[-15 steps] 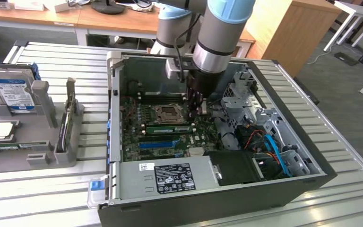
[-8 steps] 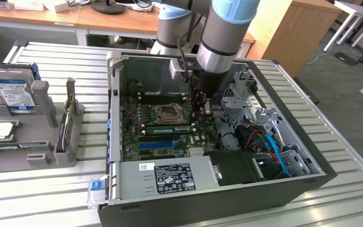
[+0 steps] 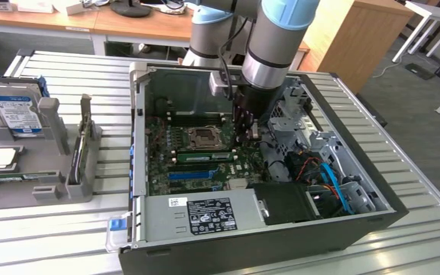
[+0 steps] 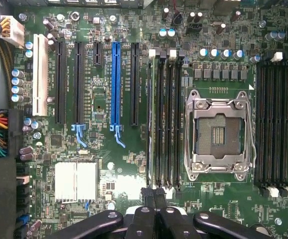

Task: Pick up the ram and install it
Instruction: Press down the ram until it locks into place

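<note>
Ram (image 3: 202,155) is in the motherboard: a green strip standing on edge in a memory slot, between the CPU socket (image 3: 204,137) and the blue expansion slot (image 3: 189,175), right next to the socket.

The gripper (image 4: 154,191) is clenched, fingertips pressed together with nothing visible between them, so it isn't holding the ram. It hangs low over the board at one end of that bank of slots, toward the exterior view's right end of the stick. Can't tell if it's actually touching anything there.

Further out, the arm (image 3: 274,40) comes straight down into the open PC case (image 3: 373,189), which lies on its side on a slatted metal table (image 3: 426,172). Well off to the exterior view's left is a grey holder tray (image 3: 52,189) with a blue-labelled hard drive (image 3: 15,112) standing upright in it.
</note>
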Controlling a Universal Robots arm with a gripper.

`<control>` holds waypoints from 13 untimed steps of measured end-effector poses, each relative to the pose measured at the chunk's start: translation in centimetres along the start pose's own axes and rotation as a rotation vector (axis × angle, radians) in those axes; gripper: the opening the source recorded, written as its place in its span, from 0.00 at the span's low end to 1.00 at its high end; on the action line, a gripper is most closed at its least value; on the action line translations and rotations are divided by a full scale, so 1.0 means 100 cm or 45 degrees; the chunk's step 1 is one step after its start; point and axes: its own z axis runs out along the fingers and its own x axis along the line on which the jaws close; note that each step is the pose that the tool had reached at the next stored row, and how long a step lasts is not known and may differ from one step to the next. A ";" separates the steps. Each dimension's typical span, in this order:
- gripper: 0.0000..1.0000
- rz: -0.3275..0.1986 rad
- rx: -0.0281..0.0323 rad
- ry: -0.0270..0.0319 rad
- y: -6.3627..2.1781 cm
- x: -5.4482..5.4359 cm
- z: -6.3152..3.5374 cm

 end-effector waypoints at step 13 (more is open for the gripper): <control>0.10 0.000 0.0001 -0.0002 0.0001 -0.003 0.0003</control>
